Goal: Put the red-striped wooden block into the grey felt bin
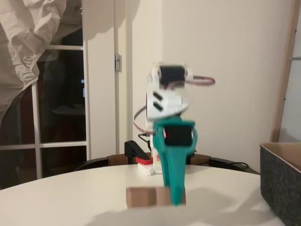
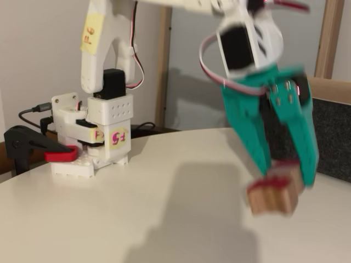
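Note:
The red-striped wooden block (image 2: 272, 198) is a small tan block with a red top face. It sits between the tips of my teal gripper (image 2: 288, 175), which points down and is shut on it. Both are blurred by motion. From the front, the block (image 1: 143, 197) juts out to the left of the gripper (image 1: 176, 197), low over the white table; I cannot tell whether it touches the tabletop. The grey felt bin (image 1: 281, 188) stands at the right edge, its tan lining showing. In the other fixed view the bin (image 2: 333, 137) is right behind the gripper.
My white arm base (image 2: 90, 150) is clamped at the table's far edge by a black and red clamp (image 2: 38, 149). Open white tabletop (image 2: 137, 219) lies in front of the block. A cable (image 1: 230, 165) trails behind the table.

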`<state>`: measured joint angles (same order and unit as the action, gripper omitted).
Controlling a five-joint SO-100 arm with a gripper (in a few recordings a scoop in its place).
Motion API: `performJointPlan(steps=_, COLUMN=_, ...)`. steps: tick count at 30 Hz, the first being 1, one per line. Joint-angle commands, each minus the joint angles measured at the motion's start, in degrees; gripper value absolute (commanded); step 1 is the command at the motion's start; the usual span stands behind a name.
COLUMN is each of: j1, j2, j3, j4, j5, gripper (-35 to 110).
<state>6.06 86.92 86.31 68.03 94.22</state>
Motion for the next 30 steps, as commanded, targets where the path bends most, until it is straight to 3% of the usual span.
performJointPlan(steps=1, j1=0.3, j2=9.7, j3=-0.6, j4=1.8, j5=-0.4, gripper=1)
performJointPlan(steps=13, j1=-9.1, j2=27.2, j3=-0.8, j4=1.5, j5=-5.8, gripper=2)
performJointPlan(steps=30, j1=-40.7, j2=29.7, j3=-3.4, j4=1.2, j5=-19.2, gripper=2)
